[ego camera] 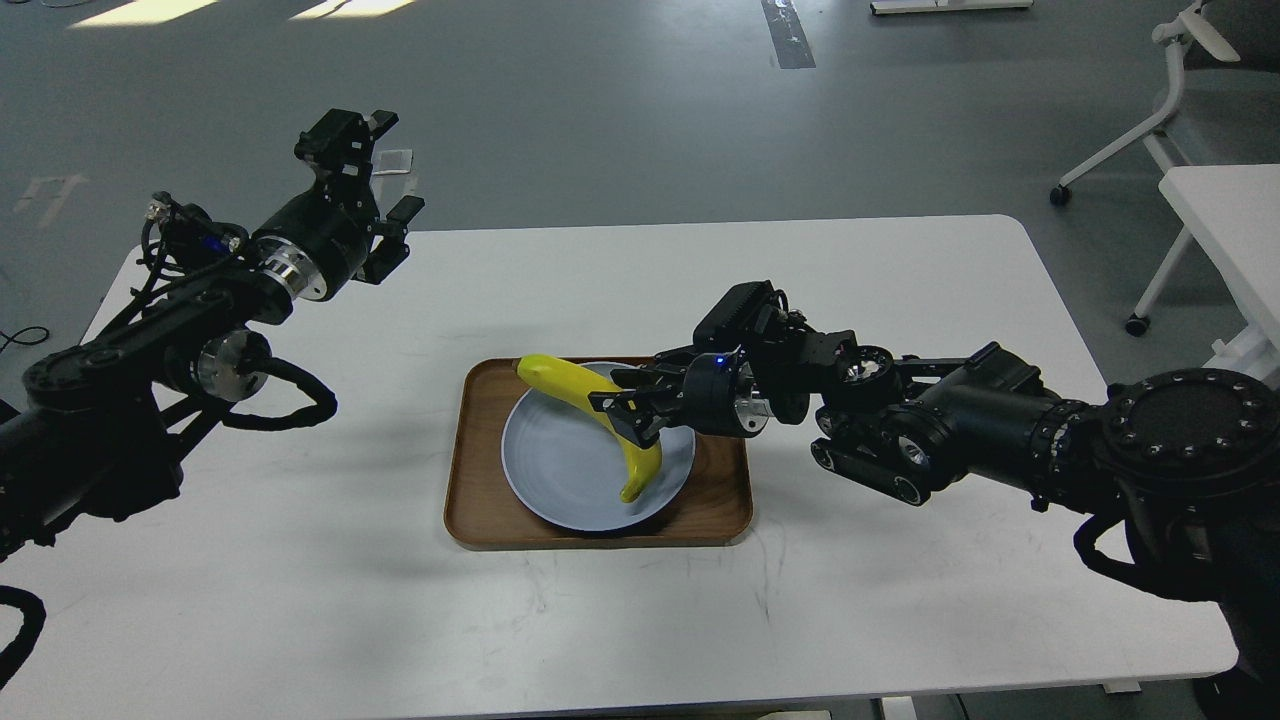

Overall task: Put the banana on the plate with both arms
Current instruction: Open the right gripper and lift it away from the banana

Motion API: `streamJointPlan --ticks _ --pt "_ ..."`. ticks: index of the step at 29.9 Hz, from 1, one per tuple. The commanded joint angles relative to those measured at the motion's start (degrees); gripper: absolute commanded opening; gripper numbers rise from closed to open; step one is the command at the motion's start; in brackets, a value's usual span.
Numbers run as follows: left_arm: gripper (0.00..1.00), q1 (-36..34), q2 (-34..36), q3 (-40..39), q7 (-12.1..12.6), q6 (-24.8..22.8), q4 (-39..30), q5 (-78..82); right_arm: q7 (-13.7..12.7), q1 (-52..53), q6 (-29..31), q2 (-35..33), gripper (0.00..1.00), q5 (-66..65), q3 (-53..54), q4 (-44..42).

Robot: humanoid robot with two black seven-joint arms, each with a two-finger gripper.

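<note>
Colours. Banana (590, 410): bright yellow, unpatterned. Plate (570, 470): pale blue-lavender, plain matte. Tray (470, 500): brown wood with faint grain. Table (640, 290): white, with thin grey hairline marks near its front edge. My right gripper (630, 412) and my left gripper (375, 165): black; my arms black with silver joint rings; a small blue light glows at my right wrist. Floor (600, 100): grey.
</note>
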Motion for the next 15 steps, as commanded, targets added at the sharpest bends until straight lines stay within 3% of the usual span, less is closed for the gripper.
streamJointPlan --ticks 1,7,9,13,15 --pt "0.98 -0.08 -0.36 -0.03 0.27 -0.06 0.02 -0.22 -0.03 0.37 -0.25 0.00 0.98 1.70 0.09 0.39" --pt "0.98 1.07 0.61 -0.21 0.44 -2.07 0.02 -0.39 -0.30 4.06 -0.17 -2.11 0.99 12.67 5.61 1.18" --pt "0.98 1.07 0.96 -0.65 0.88 -3.57 0.02 -0.92 -1.70 4.15 0.27 -4.30 0.99 22.24 10.97 2.49" --pt "0.98 1.94 1.75 -2.14 2.55 -6.03 0.02 -2.67 -10.03 3.10 8.07 -12.02 0.99 52.24 22.90 7.32" --pt "0.98 2.65 1.66 -2.75 2.64 -6.99 0.02 -3.99 -12.50 2.13 10.54 -14.06 0.99 60.38 27.14 7.86"
